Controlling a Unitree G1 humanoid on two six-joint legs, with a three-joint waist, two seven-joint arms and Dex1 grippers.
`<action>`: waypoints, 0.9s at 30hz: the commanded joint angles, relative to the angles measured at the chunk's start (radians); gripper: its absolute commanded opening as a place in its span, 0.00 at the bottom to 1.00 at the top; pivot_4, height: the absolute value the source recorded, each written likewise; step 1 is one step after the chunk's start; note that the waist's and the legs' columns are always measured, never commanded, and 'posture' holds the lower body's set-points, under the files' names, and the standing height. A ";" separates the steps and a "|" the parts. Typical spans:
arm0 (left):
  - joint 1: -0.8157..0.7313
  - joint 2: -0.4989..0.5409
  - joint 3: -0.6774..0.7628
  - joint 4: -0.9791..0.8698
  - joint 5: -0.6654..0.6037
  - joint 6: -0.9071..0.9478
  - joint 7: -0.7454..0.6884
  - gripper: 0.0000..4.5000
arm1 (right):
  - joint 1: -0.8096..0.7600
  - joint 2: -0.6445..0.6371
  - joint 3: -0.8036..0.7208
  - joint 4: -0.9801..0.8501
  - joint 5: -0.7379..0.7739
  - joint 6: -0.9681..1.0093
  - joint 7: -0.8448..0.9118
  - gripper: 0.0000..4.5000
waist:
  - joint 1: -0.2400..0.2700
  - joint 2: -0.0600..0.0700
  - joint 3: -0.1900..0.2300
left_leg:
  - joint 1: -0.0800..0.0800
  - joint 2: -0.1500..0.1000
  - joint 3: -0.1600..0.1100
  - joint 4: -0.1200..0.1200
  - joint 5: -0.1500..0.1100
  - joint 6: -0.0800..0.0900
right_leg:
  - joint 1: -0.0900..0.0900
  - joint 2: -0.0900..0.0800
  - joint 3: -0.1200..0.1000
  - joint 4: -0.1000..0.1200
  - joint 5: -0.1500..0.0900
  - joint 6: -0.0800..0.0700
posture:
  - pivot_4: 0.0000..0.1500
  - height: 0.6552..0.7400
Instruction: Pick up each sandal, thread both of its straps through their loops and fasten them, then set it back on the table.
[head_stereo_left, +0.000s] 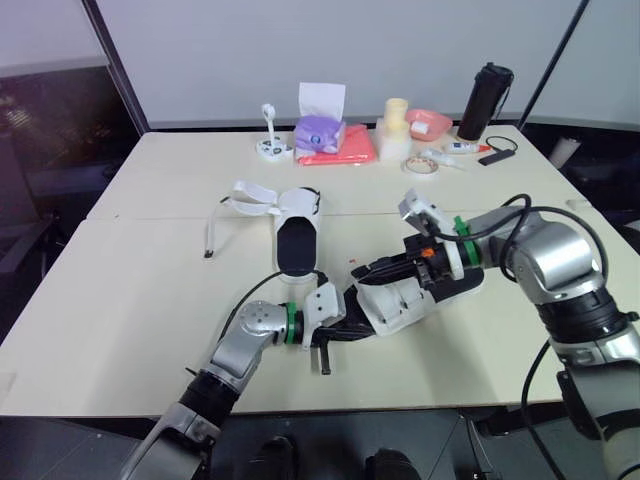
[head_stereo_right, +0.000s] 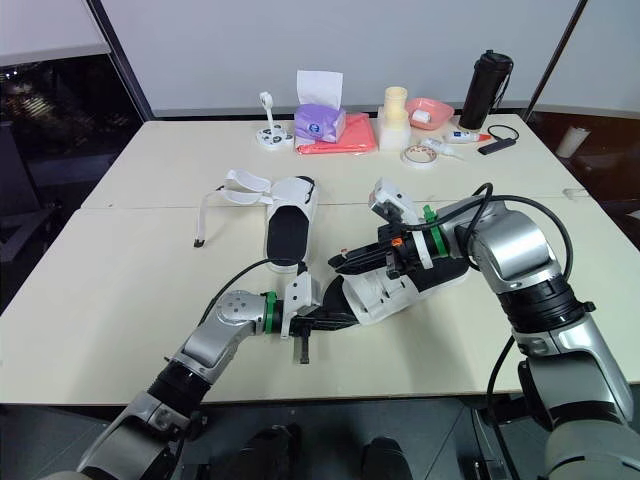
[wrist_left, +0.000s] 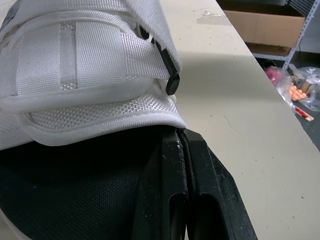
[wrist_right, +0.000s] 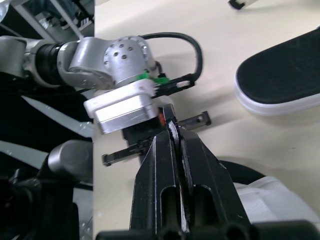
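The sandal (head_stereo_left: 400, 305) being worked on lies in the lower centre of the head view, between the two grippers. The second sandal (head_stereo_left: 297, 240) lies on the tabletop (head_stereo_left: 150, 300) in the centre of the frame, with its loose straps trailing to the left.

The main risk, I think, is crowding. Both grippers meet at the same end of the sandal, so a small wrong move could knock one against the other. It could also push the sandal along the tabletop toward the lower edge of the frame. A thin hold could also slip if the strap (wrist_left: 75, 65) is pulled at an angle.

The left arm enters from the lower left with the forearm stretched low over the tabletop. The fingers of the left gripper (wrist_left: 179, 135) are pressed together, with the tips against the sandal's edge just under the white strap. I cannot tell if they pinch it.

The right arm comes from the right edge with the elbow bent and the forearm pointing left. The right gripper (wrist_right: 174, 127) is over the sandal with its fingers closed narrow. I cannot tell if a strap is between them.
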 joint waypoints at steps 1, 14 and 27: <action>0.020 0.011 -0.038 0.023 0.037 0.016 -0.005 0.00 | -0.062 0.023 0.009 0.051 -0.037 -0.084 0.003 0.01 | 0.000 0.000 0.000 | 0.000 0.000 0.000 0.000 0.000 0.000 | 0.000 0.000 0.000 0.000 0.000 0.000 | 1.00 1.00; 0.025 0.018 -0.045 0.013 0.039 0.029 -0.008 0.00 | -0.164 0.122 0.055 0.436 -0.195 -0.289 0.019 0.01 | -0.004 0.000 0.000 | 0.000 0.000 0.000 0.000 0.000 0.000 | 0.000 0.000 0.000 0.001 0.000 0.000 | 1.00 1.00; 0.033 0.021 -0.045 0.001 0.039 0.031 -0.006 0.00 | -0.169 0.158 0.060 0.662 -0.305 -0.425 0.001 0.01 | -0.005 0.001 0.000 | 0.002 0.000 0.000 0.000 0.001 -0.001 | 0.001 0.001 0.000 0.002 0.000 0.000 | 1.00 1.00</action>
